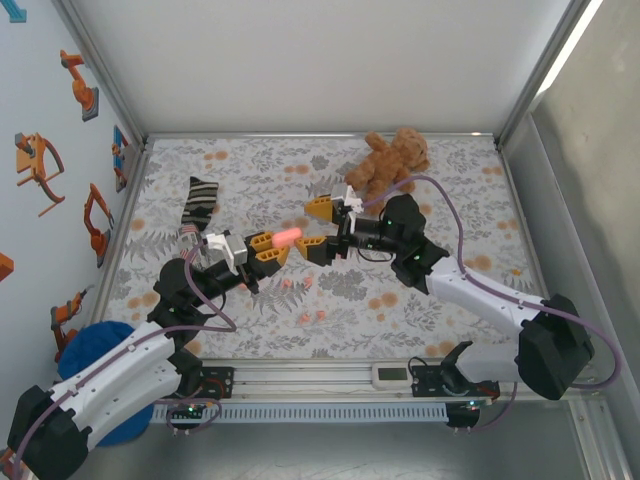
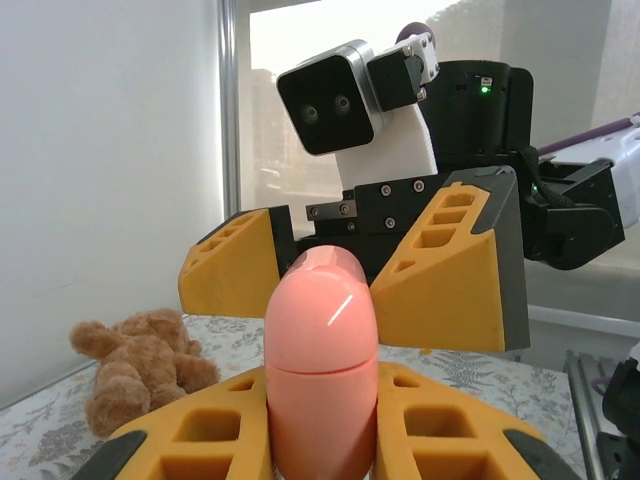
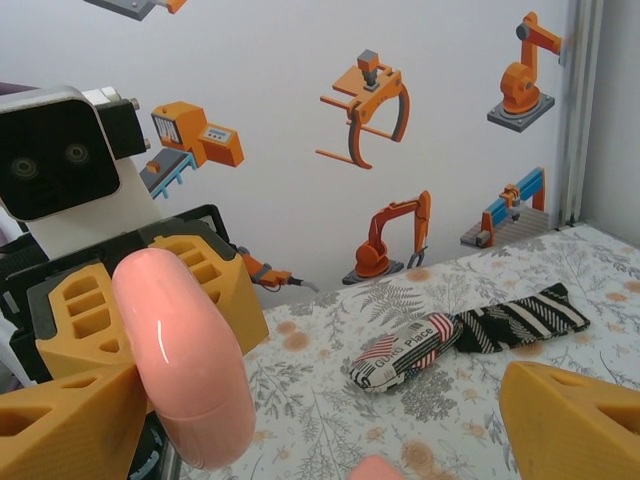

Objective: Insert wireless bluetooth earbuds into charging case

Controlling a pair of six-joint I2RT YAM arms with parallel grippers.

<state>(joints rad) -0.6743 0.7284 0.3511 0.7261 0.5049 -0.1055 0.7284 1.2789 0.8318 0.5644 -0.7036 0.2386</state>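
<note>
- The left gripper (image 1: pixel 270 249) was closed narrow on the lower half of the pink charging case (image 1: pixel 287 236). It held the case raised over the middle of the floral cloth (image 1: pixel 470 210), rounded end pointing right.
- The right gripper (image 1: pixel 320 230) stood wide and empty, facing that free end from the right. From its own wrist, the case (image 3: pixel 185 360) sat close against one yellow finger rather than centred. I cannot tell whether the tip had entered the gap.
- The case looked shut: the seam ran unbroken round its middle, just above the left gripper's fingers (image 2: pixel 200 430).
- The step in hand was probably taking the lid end to open it. To do that well, the right gripper would first need to centre on the case, then close only beyond the seam. The left grip would need to stay firm below it.
- The shell looked glossy and rounded, so an off-centre pinch could squirt it out.
- The earbuds (image 1: pixel 312 316) lay scattered on the cloth, just near of the raised case, and none was loaded.
- The sock (image 1: pixel 197 205) at far left and the teddy bear (image 1: pixel 390 160) at far right were well apart from the work.
</note>
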